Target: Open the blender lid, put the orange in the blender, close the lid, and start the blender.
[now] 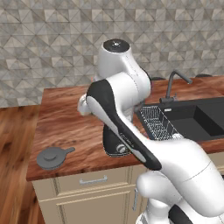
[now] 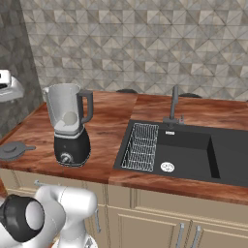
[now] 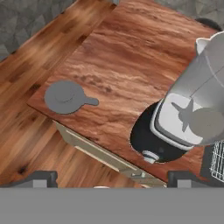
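the white arm (image 1: 144, 144) with dark joints is nearest, bent high over the bench (image 1: 65, 127). the two dark tips of the jaws (image 3: 111, 177) stand far apart with nothing between them. one blender lid (image 3: 65, 97), a flat grey disc with a side tab, lies near the left front edge of the wooden bench. to its right, well apart, stands one blender (image 2: 71, 123): a clear jar without lid on a round black base. one pale round shape, maybe the orange (image 2: 70, 117), sits inside the jar.
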You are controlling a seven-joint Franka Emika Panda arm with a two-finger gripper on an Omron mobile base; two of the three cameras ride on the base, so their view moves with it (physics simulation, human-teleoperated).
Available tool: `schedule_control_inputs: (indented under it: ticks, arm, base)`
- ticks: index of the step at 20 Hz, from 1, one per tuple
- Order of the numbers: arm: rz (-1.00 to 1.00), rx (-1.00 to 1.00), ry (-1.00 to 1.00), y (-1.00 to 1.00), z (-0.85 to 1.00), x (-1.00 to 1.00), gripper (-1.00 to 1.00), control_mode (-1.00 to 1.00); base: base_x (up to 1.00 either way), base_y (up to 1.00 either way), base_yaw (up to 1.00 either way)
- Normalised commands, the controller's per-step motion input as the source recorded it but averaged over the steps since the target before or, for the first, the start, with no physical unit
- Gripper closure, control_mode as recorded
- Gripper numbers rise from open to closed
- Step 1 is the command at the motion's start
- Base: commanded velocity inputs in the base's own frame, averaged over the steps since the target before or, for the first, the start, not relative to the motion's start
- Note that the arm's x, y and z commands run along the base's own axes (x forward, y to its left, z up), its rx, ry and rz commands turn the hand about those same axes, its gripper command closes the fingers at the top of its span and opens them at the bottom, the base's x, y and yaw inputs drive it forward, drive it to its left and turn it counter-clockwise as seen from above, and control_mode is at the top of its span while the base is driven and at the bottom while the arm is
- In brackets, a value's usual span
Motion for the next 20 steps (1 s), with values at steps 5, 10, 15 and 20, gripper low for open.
schedule_control_inputs:
  ticks: [5,10,15,20]
  arm:
    - [0.08,-0.06,0.03,1.0,-0.45,-0.25,-1.0,-1.0]
    - [0.04,-0.02,0.07,0.54,-0.54,0.03,-1.0,-1.0]
    - [0.01,-0.01,0.12,0.22,-0.63,0.19,-1.0,-1.0]
    - [0.01,0.0,0.08,0.24,-0.69,0.15,-1.0,-1.0]
  base:
    - [0.0,0.0,0.0]
    - [0.0,0.0,0.0]
    - [0.0,0.0,0.0]
    - [0.0,0.0,0.0]
